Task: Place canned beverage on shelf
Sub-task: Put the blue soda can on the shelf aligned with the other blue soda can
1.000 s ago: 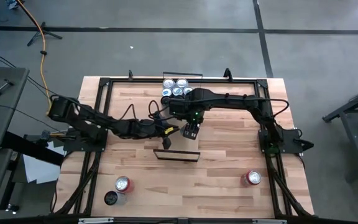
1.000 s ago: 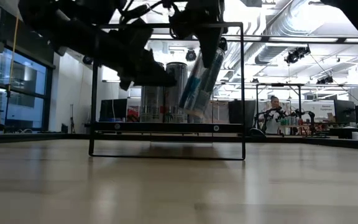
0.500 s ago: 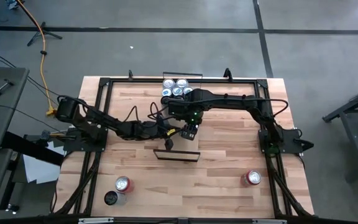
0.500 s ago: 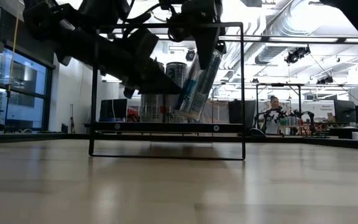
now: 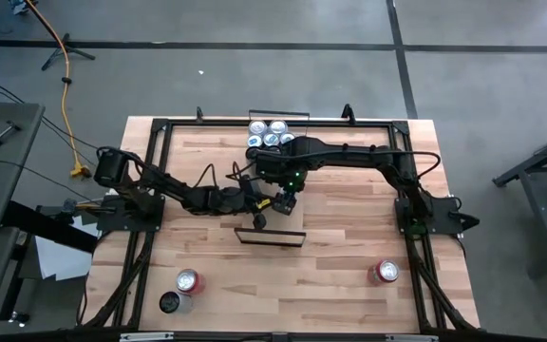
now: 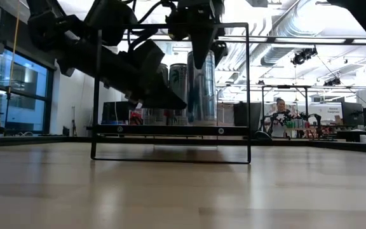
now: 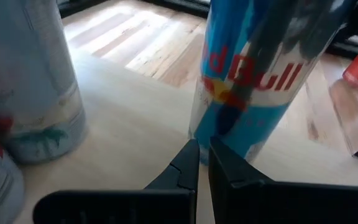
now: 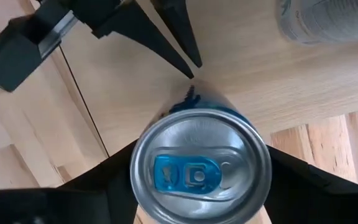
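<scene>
A tall blue and silver can (image 6: 202, 89) stands upright with its base on the shelf (image 6: 170, 130), a raised light-wood plank inside a thin black frame. My right gripper (image 8: 201, 171) points straight down over the can's top (image 8: 201, 168), one finger on each side. My left gripper (image 7: 202, 146) is shut and comes slanting down from the table's left. Its tips are at the can's lower wall (image 7: 229, 124). In the high view both grippers meet at mid table, left (image 5: 259, 218) and right (image 5: 288, 201). My left gripper's shut fingertips (image 8: 188, 62) stand at the can's lower wall; whether they touch it I cannot tell. My right gripper has the can's upper wall (image 8: 263, 155) between its two fingers, from above, pointing down. No gap shows beside the rim. The can is upright on the shelf.
Several cans (image 5: 269, 133) cluster at the shelf's far end, and one pale can (image 7: 36, 81) stands close by. On the tabletop near the front are a red can (image 5: 188, 281), a dark can (image 5: 170, 302) and another red can (image 5: 386, 273). The black frame (image 6: 247, 95) surrounds the shelf's near end.
The blue can hung tilted below my right gripper and now stands upright on the shelf. My left gripper has gone down toward the can's lower wall, staying shut.
</scene>
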